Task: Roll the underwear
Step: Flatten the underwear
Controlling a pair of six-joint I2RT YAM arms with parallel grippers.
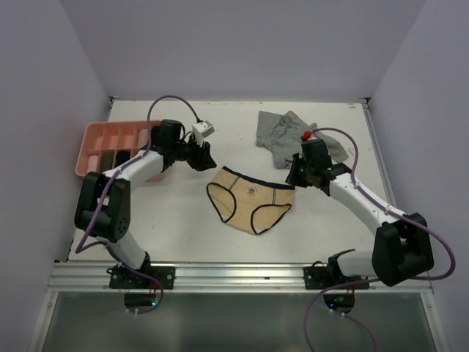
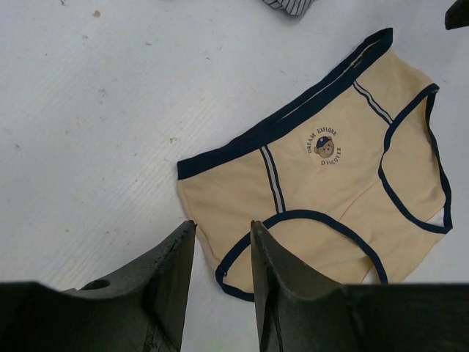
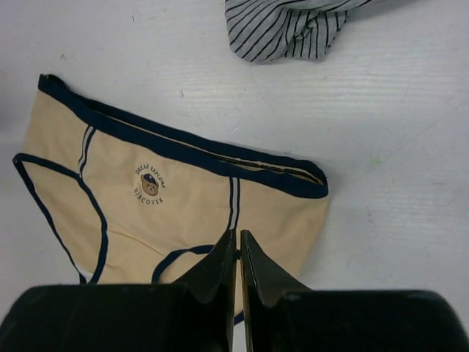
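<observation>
From above, we see the beige underwear [image 1: 251,204] lying flat in the middle of the white table [image 1: 176,227], between the two grippers. The left gripper [image 1: 204,158] is just off its far-left corner and the right gripper [image 1: 295,174] is at its far-right corner. The striped underwear [image 1: 289,136] lies crumpled at the far right, and a pink tray [image 1: 91,132] sits at the far left. In the left wrist view, the left gripper [image 2: 222,227] is spread with nothing between its fingers, which frame a dark-trimmed corner of the beige underwear [image 2: 330,176]. In the right wrist view, the right gripper [image 3: 238,236] is pressed almost together over the edge of the beige underwear [image 3: 168,198]. It pinches no cloth. The striped underwear [image 3: 293,29] lies beyond.
</observation>
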